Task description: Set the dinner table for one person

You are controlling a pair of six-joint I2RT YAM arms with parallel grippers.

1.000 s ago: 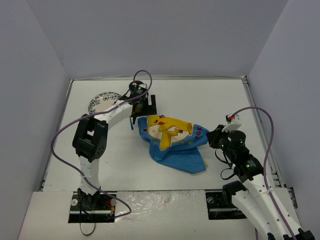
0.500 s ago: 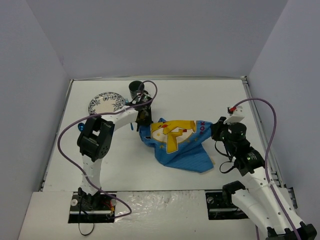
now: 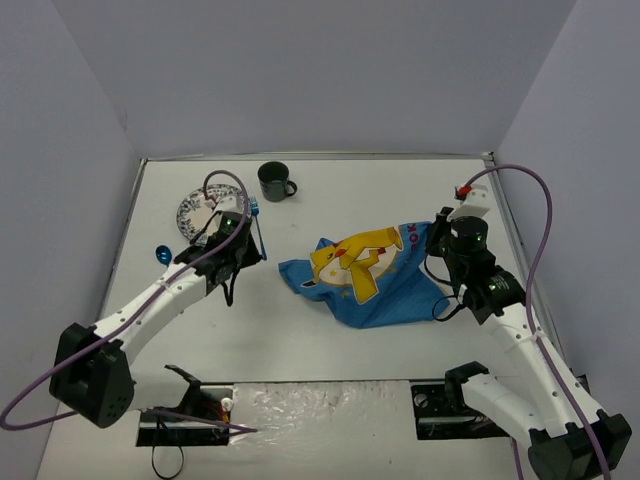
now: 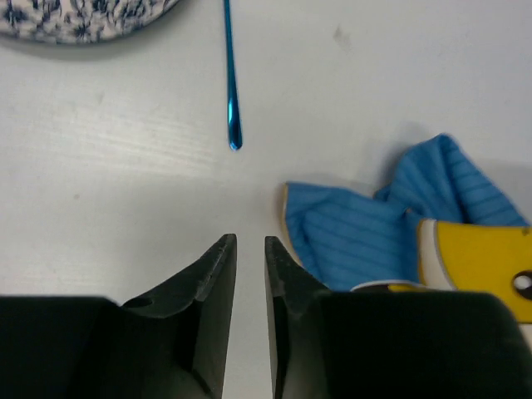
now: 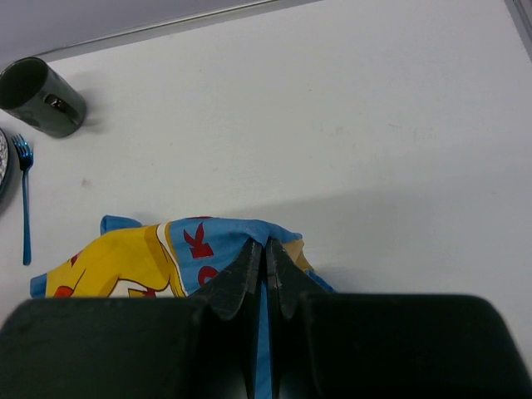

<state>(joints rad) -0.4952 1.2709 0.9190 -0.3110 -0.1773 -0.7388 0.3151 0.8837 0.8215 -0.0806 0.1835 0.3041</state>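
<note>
While right fingers [image 5: 237, 283] pinch cloth [image 5: 125, 262], left fingers [image 4: 212, 287] barely apart, empty, over dinner table [image 4: 116, 191].

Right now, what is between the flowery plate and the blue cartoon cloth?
A thin blue fork lies beside the round patterned plate, apart from the blue cartoon cloth; the left wrist view shows it.
</note>
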